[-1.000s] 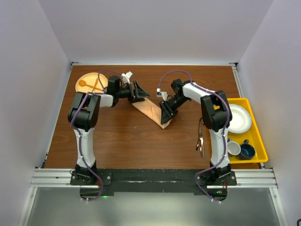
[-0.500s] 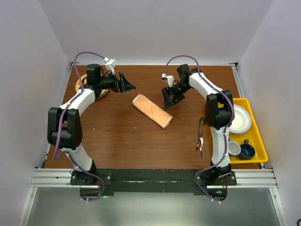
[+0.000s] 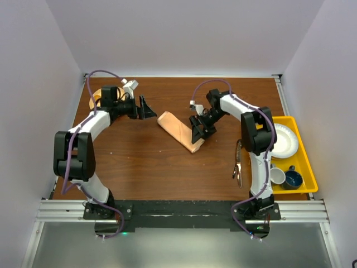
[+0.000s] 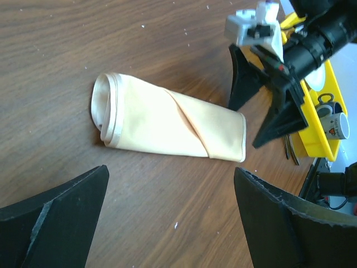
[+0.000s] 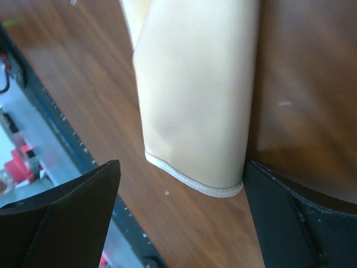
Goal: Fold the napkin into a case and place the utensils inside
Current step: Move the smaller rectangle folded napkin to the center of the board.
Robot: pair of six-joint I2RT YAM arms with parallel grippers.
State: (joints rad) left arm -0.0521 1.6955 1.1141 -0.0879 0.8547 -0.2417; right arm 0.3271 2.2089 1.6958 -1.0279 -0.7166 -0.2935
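**Workpiece.** The case [image 3: 179, 131] lies flat on the table [image 3: 139, 167], about mid-table. It runs on a diagonal from far-left to near-right. It is folded satin: thin, soft, very light and probably slippery. The layers are likely to slide over one another, and the folds may spring open if dragged. In the left wrist view, the end towards the left arm shows a rolled hem that appears to be the open mouth. A diagonal fold line crosses the upper face.

**Where to take hold.** The best grip is probably on the hem at the mouth, pinching the upper layer only so that the pocket opens. The opposite end should be pinned lightly against the table so that the case does not skate. The middle of the case is best left alone, since a pinch there would crush the pocket shut.

**Utensils.** The utensils [image 3: 237, 164] lie on the table beside the right arm, well apart from the case. They are slim, rigid metal, so they lie low and are hard to get under. A grip across the handle is advisable.

**Arm poses.**
- **Left gripper** [image 3: 148, 108]: the arm reaches far forward and the gripper points across at the mouth end. It is near the cloth but clear of it, with the jaws spread wide and holding nothing.
- **Right gripper** [image 3: 198, 132]: the arm arcs over, and the gripper points down over the near-right end. Its jaws are wide apart and straddle the hem, gripping nothing. I cannot tell whether a finger touches the cloth.
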